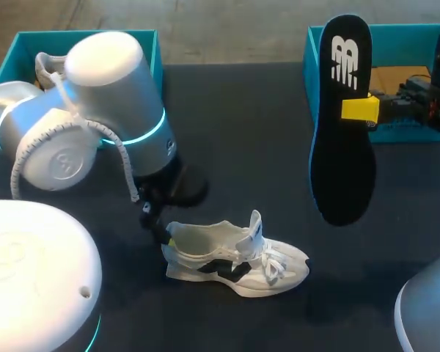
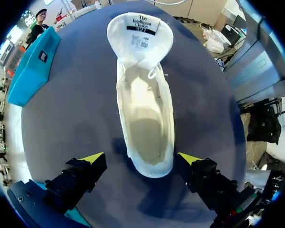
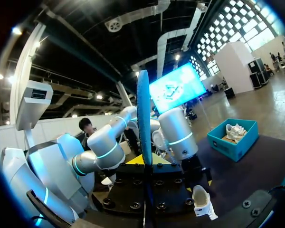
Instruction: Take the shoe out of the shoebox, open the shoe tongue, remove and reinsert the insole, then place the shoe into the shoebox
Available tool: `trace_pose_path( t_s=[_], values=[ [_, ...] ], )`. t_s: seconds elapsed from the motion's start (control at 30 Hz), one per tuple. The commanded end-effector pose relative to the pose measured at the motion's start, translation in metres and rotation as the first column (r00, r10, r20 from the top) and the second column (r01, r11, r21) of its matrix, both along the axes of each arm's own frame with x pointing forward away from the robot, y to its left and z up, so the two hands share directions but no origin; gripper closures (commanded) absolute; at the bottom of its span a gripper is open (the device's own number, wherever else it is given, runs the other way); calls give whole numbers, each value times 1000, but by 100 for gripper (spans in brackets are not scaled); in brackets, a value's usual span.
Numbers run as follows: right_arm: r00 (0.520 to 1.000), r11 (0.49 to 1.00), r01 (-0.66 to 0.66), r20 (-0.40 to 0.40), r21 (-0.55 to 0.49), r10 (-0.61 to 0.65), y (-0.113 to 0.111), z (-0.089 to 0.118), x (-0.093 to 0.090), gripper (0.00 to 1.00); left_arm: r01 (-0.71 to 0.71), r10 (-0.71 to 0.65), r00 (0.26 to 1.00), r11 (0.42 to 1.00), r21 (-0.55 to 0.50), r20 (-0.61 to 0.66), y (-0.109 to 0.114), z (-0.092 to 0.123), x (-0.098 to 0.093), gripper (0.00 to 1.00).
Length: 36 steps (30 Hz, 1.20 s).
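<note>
The white shoe (image 1: 235,260) lies on its sole on the dark table, tongue (image 2: 140,28) folded up and forward, its inside bare. My left gripper (image 1: 158,229) sits at the heel, open, with the heel (image 2: 149,164) between its yellow fingertips (image 2: 92,157) and not touching them. My right gripper (image 1: 361,108) is shut on the black insole (image 1: 342,125), holding it upright in the air over the table's right side. In the right wrist view the insole (image 3: 143,118) shows edge-on between the shut fingers (image 3: 138,161), with the shoe (image 3: 202,202) below.
A teal shoebox (image 1: 418,33) stands at the back right behind the insole. Another teal box (image 1: 95,37) at the back left holds a second white shoe (image 3: 235,130). My left arm's bulky links (image 1: 81,117) overhang the table's left half.
</note>
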State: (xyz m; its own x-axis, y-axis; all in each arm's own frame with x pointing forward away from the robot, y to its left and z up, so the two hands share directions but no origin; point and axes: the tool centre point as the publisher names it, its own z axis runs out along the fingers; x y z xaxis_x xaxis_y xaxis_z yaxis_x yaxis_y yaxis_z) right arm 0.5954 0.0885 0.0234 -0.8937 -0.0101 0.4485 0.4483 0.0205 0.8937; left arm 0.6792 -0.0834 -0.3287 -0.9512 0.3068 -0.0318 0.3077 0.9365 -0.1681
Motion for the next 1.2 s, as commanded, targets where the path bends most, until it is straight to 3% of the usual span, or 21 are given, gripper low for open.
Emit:
trace_pose_path(
  t_s=[0.03, 0.47, 0.9, 1.1, 1.2],
  values=[
    [1000, 1000, 0, -2, -3, 0, 2, 0, 1, 100, 6, -6, 1000, 1000, 8, 12, -13, 0, -1, 0],
    [1000, 1000, 0, -2, -3, 0, 2, 0, 1, 100, 10, -10, 1000, 1000, -12, -20, -61, -18, 11, 0],
    [1000, 1000, 0, -2, -3, 0, 2, 0, 1, 100, -39, 39, 998, 999, -9, -38, -79, -47, 21, 0],
    [1000, 1000, 0, -2, -3, 0, 2, 0, 1, 100, -56, 55, 997, 998, -4, -55, -81, -56, 20, 18],
    [1000, 1000, 0, -2, -3, 0, 2, 0, 1, 100, -59, 58, 997, 998, -2, -57, -81, -59, 18, 33]
  ],
)
